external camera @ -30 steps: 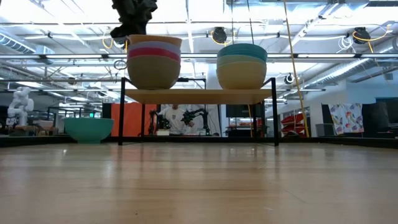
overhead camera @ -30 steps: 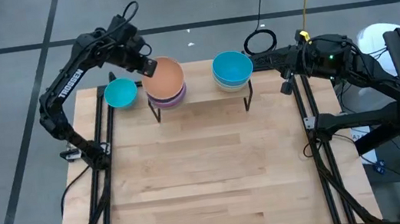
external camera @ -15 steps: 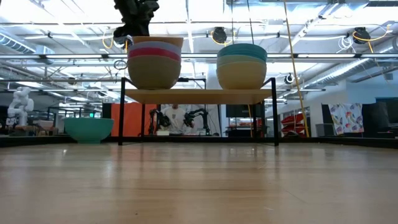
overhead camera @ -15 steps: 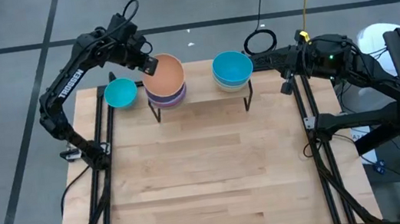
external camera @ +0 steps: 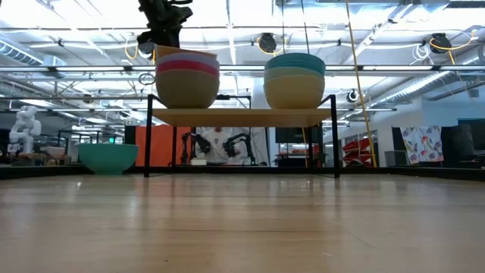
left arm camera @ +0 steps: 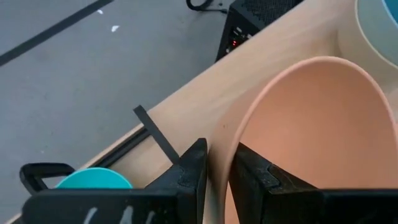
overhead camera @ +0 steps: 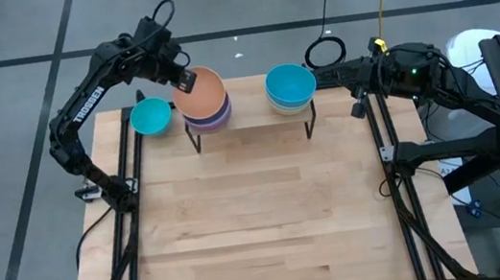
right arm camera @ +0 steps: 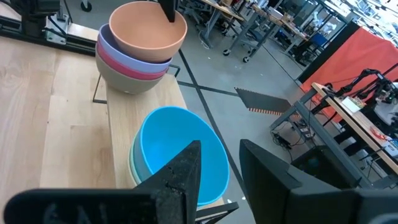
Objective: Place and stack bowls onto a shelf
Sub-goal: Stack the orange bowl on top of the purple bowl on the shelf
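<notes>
Left gripper (overhead camera: 186, 79) pinching the rim of the orange bowl (overhead camera: 202, 92), tilted atop the lavender-magenta-olive stack on the shelf (external camera: 242, 116), probably to seat it level. Right gripper (overhead camera: 313, 78) parked open beside the cyan stack. One cyan bowl (overhead camera: 150, 116) waiting on the table.

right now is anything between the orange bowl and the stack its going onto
Nothing visible. The left gripper has its fingers pinched on the orange bowl rim, and it already sits tilted in the lavender bowl atop the shelf stack.
</notes>
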